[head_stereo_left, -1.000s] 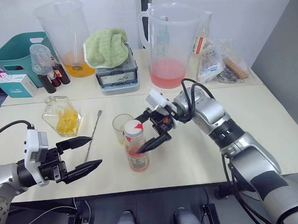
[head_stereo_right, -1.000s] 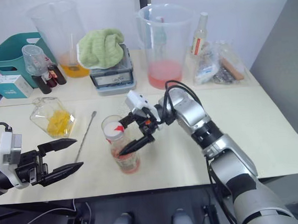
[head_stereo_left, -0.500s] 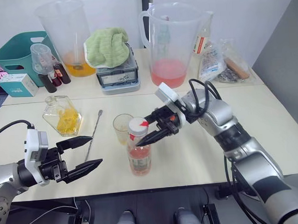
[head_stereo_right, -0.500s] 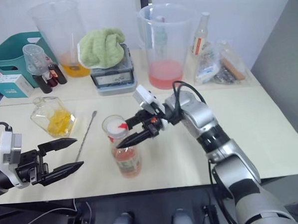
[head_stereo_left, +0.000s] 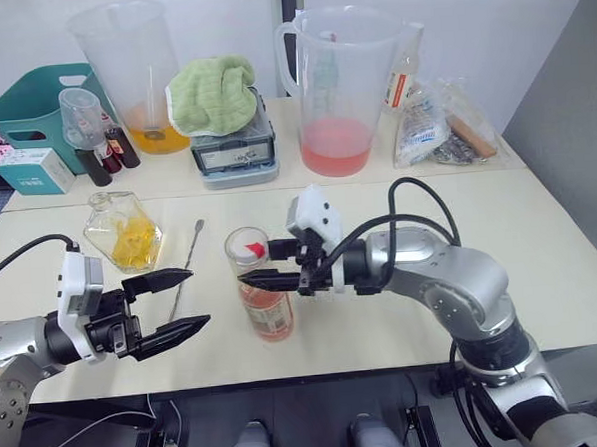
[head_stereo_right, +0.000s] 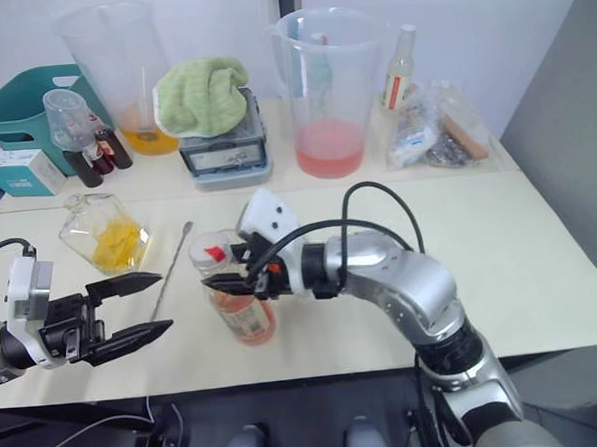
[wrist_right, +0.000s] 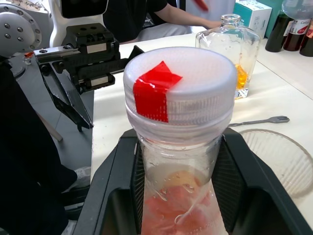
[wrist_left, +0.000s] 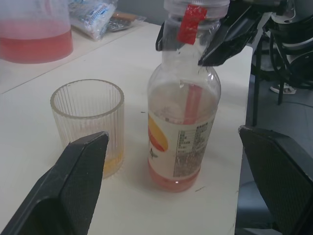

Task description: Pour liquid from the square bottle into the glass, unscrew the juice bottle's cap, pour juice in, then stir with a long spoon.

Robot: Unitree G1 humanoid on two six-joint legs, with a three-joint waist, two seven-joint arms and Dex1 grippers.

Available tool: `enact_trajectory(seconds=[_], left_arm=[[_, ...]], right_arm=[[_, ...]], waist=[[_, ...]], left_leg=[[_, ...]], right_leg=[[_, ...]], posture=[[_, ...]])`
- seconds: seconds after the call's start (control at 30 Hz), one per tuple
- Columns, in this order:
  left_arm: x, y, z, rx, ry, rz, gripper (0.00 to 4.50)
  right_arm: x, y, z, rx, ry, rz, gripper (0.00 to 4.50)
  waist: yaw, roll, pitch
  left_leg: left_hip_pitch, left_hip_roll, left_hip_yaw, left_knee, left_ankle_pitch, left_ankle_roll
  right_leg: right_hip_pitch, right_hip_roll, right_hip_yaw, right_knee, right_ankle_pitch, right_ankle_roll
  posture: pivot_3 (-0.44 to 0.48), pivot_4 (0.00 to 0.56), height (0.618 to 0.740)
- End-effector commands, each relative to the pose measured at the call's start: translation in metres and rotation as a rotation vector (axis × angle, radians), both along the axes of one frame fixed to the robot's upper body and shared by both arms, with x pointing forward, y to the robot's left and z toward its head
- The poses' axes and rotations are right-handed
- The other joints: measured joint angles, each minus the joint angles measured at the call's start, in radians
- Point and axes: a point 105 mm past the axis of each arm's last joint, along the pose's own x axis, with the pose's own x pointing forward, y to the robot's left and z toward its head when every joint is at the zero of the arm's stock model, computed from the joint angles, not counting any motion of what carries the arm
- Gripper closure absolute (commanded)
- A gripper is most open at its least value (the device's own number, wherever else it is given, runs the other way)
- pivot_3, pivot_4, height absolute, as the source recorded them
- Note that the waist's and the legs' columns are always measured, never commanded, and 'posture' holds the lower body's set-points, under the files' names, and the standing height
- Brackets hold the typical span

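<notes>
Now one juice bottle (head_stereo_left: 266, 303) stands upright near the middle of the pale table (head_stereo_left: 540, 241), its white cap (wrist_right: 178, 85) with the red mark on. One glass (wrist_left: 88, 126) stands just beside it on the far side, a little yellow liquid at its bottom. One square bottle (head_stereo_left: 125, 229) sits further left, and one long spoon (head_stereo_left: 187, 261) lies between it and the glass. Two big clear pitchers stand at the far edge, one with orange liquid (head_stereo_left: 130, 72), one with pink (head_stereo_left: 335, 86).

The right pincer (head_stereo_left: 271, 265) has moved slightly higher than a second ago: its two fingers now flank the bottle's neck just under the cap, whether gripping cannot be told. The left pincer (head_stereo_left: 178, 304) hovers open and empty at the near left, much as before.
</notes>
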Motion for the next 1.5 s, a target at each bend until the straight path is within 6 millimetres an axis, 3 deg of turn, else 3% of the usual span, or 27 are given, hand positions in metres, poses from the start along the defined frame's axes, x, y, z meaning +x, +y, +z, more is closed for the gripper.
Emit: enact_trajectory(seconds=[0.03,0.2,0.37,0.53,0.6,0.8,0.97,1.2,1.5], left_arm=[[0.001,0.001,0.006,0.012,-0.03,-0.015,0.0],[0.002,0.001,0.006,0.015,-0.031,-0.021,0.0],[0.002,0.0,0.007,0.012,-0.033,-0.026,0.0],[0.002,-0.002,0.008,0.003,-0.024,-0.03,0.0],[0.002,-0.003,0.009,-0.001,-0.021,-0.031,0.0],[0.002,-0.007,0.011,0.001,-0.015,-0.047,0.0],[0.004,-0.018,0.022,-0.01,0.017,-0.096,0.0],[0.014,-0.047,0.031,0.029,0.031,-0.197,0.0],[0.026,-0.071,0.03,0.038,0.004,-0.282,0.0]], right_arm=[[-0.004,0.003,0.011,0.052,-0.06,-0.005,3.14],[-0.001,0.004,0.004,0.044,-0.069,0.005,3.14],[0.001,0.003,-0.017,0.006,-0.044,0.048,3.14],[0.001,0.001,-0.022,0.0,-0.038,0.075,3.14],[0.002,-0.001,-0.019,0.01,-0.033,0.083,2.12],[0.003,-0.006,-0.002,0.053,-0.05,0.101,0.07],[0.0,-0.024,0.018,0.072,-0.074,0.133,0.03],[-0.01,-0.057,0.026,0.059,-0.025,0.216,0.03],[-0.008,-0.061,0.031,0.042,-0.021,0.2,0.03]], waist=[[0.0,0.0,0.0],[0.0,0.0,0.0],[0.0,0.0,0.0],[-0.001,0.0,0.0],[-0.001,0.0,0.0],[0.0,0.0,0.0],[0.005,0.0,0.0],[0.007,-0.001,0.0],[0.0,-0.001,0.0]], left_leg=[[0.0,0.0,0.0,0.0,0.0,0.0],[0.0,0.0,0.0,0.0,0.0,0.0],[0.001,0.0,0.0,0.0,0.0,0.0],[0.002,0.001,0.0,0.0,0.0,0.0],[0.002,0.001,0.0,0.0,0.0,0.0],[0.002,0.001,0.0,0.0,0.0,0.0],[0.001,0.0,0.0,0.0,0.0,0.0],[0.0,0.0,0.0,0.001,0.0,0.0],[0.0,0.0,0.0,0.001,0.0,0.0]], right_leg=[[0.0,0.0,0.0,0.0,0.0,0.0],[0.0,0.0,0.0,0.0,0.0,0.0],[0.001,0.0,0.0,0.0,0.0,0.0],[0.001,0.001,0.0,0.001,0.0,0.0],[0.001,0.001,0.0,0.001,0.0,0.0],[0.001,0.001,0.0,0.0,0.0,0.0],[0.001,0.0,0.0,0.0,0.0,0.0],[0.002,0.0,0.0,0.0,0.0,0.0],[0.001,0.001,0.0,0.0,0.0,0.0]], posture=[[0.0,0.15,0.74],[0.0,0.15,0.74],[0.0,0.15,0.74],[0.0,0.15,0.74],[0.0,0.15,0.74],[0.0,0.15,0.74],[0.0,0.15,0.74],[0.0,0.15,0.74],[0.0,0.15,0.74]])
